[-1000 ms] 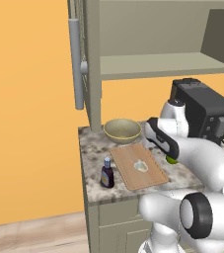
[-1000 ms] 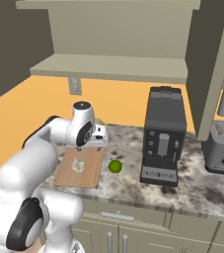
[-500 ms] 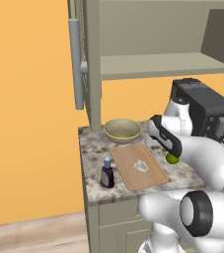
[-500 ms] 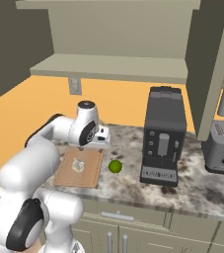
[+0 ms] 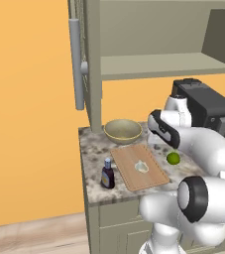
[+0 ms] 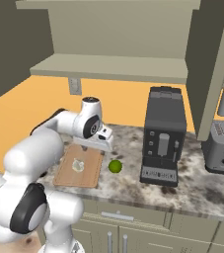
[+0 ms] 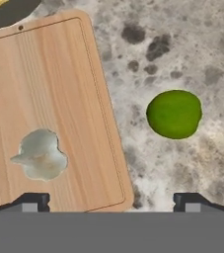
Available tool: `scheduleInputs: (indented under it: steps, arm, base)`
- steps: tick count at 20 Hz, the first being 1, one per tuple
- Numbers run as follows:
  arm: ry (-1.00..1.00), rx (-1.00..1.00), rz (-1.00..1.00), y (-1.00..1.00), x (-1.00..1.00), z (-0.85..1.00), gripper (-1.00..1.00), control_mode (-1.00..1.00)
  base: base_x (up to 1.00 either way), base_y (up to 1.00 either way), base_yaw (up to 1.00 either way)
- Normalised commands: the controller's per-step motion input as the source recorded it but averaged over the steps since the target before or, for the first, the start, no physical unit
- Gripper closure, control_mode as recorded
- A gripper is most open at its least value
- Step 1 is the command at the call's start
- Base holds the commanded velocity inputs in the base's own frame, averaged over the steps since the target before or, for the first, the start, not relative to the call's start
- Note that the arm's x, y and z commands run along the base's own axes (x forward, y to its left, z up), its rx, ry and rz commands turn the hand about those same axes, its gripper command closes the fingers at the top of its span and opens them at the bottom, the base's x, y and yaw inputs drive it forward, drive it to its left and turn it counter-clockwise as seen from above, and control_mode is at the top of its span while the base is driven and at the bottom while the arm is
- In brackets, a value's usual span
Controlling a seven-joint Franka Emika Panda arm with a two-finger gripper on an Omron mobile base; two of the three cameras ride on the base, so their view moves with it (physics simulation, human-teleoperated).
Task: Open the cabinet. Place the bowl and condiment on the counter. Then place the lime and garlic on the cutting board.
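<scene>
Your pincer (image 7: 111, 200), jaws spread wide and holding nothing, hangs above the counter (image 7: 192, 44); lime (image 7: 174, 113) lies ahead, toward one fingertip, off the cutting board (image 7: 49, 89).

Orange wall (image 5: 29, 124) behind and left. Wood-look floor (image 5: 34, 235) below. Grey-olive base cabinets (image 6: 148, 232) with bar handles. Black coffee machine (image 6: 162, 136) and grey toaster (image 6: 222, 153) on the worktop. Wall outlet (image 6: 74, 85) under the shelf. Even light.
</scene>
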Motion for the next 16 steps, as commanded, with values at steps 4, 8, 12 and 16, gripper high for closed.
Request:
scheduleInputs:
  steps: [4,8,12,16]
  arm:
    - [0.08,0.02,-0.22,-0.22,0.0,0.0,-1.0,-1.0]
    - [0.02,0.07,-0.33,-0.17,0.0,0.0,-1.0,-1.0]
    - [0.0,0.05,-0.35,-0.22,-0.13,0.0,-1.0,-1.0]
    - [0.0,0.01,-0.41,-0.24,-0.28,0.0,-1.0,-1.0]
  base:
    - [0.0,0.0,0.0]
    - [0.0,0.0,0.0]
    - [0.0,0.0,0.0]
    - [0.0,0.0,0.0]
